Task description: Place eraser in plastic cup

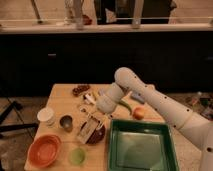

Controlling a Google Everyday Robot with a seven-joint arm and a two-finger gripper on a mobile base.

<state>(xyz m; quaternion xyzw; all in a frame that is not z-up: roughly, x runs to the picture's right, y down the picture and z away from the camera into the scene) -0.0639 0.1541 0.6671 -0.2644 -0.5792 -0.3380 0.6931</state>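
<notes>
Camera view. My gripper (98, 116), over mid-table, is clamped on the pale cream rectangular eraser block (88, 130), which is tilted above a dark round bowl (99, 136). The small translucent light-green plastic cup (76, 156) stands near, front-left. I should centre the eraser over its rim before releasing.

My white claw (96, 116), above the dark bowl (100, 136), clamps the cream, dark-edged eraser (88, 131). Nearby: pale green plastic cup (76, 156), orange bowl (44, 150), white cup (46, 116), green tray (142, 150), tan tabletop (62, 99).
</notes>
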